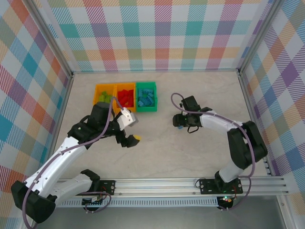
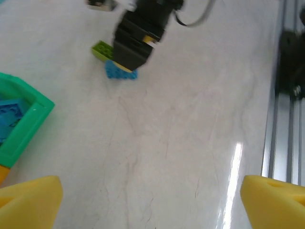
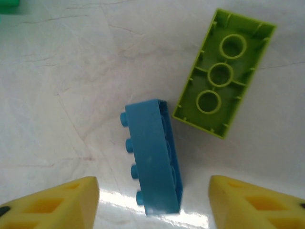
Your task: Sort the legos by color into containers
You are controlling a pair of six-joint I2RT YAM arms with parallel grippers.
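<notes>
A light blue lego (image 3: 153, 157) lies on its side on the table between the yellow fingertips (image 3: 52, 205) of my right gripper (image 3: 155, 205), with a gap on each side, so the gripper is open. A lime green lego (image 3: 224, 71) lies upside down just beyond it. From above, my right gripper (image 1: 180, 123) hangs over the blue lego (image 1: 178, 127), right of the containers. These are two orange bins (image 1: 97, 88) (image 1: 125, 85) holding green and red legos, and a green bin (image 1: 146, 84) holding blue ones. My left gripper (image 2: 152, 205) is open and empty over bare table.
The left wrist view has the green bin's corner (image 2: 33, 117) at the left, and the right gripper (image 2: 138, 38) over the blue (image 2: 119, 72) and green (image 2: 101, 49) legos farther off. A metal rail (image 1: 190, 183) runs along the near edge. Checked walls enclose the table.
</notes>
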